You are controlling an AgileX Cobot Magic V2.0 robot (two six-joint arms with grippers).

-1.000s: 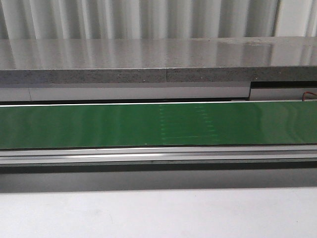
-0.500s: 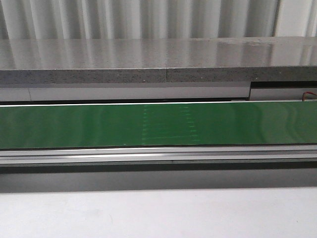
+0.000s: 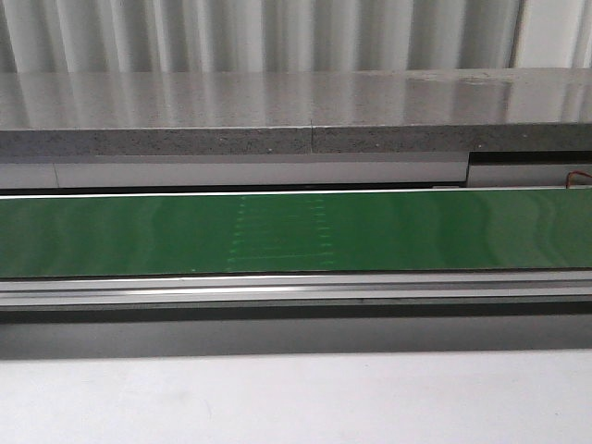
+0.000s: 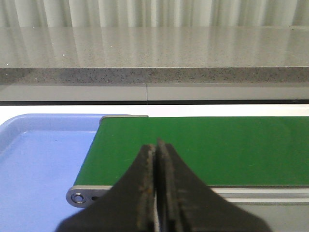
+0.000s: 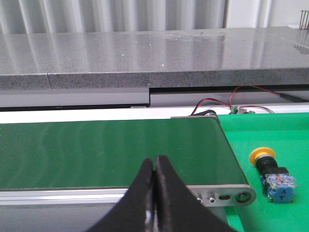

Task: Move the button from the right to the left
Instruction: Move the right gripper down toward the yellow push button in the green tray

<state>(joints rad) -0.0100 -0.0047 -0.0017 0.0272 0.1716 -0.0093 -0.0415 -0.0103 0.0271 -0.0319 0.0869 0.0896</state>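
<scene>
The button (image 5: pixel 271 173), with a yellow mushroom cap, black collar and blue-and-clear contact block, lies on its side on a bright green mat (image 5: pixel 270 130) past the conveyor's right end, seen only in the right wrist view. My right gripper (image 5: pixel 155 159) is shut and empty, in front of the green conveyor belt (image 5: pixel 111 152), well to the left of the button. My left gripper (image 4: pixel 157 144) is shut and empty, in front of the belt's left end (image 4: pixel 203 145). Neither gripper shows in the front view.
A blue tray (image 4: pixel 38 159) lies beside the belt's left end. The belt (image 3: pixel 296 231) spans the front view, with a faint patch of light marks (image 3: pixel 277 231). A grey stone ledge (image 3: pixel 277 111) runs behind it. Red and black wires (image 5: pixel 231 96) lie at the far right.
The faint patch of marks on the belt has shifted to the left across the front view. Nothing else has moved there.
</scene>
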